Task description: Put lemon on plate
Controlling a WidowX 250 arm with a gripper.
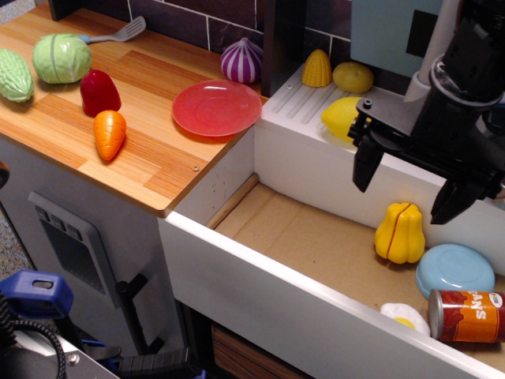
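While the black tool (409,186) hangs wide and empty, fingers down, the bright yellow plastic lemon (342,117) sits just behind it, apart from the glossy red-pink round plate (216,108) on the wooden worktop (150,150).

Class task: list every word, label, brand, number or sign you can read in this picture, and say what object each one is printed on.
"ANS" in white letters: the only legible fragment, on the orange label of the tin can lying on its side in the sink basin; the rest of the word is out of view.
No other object shows any readable text.
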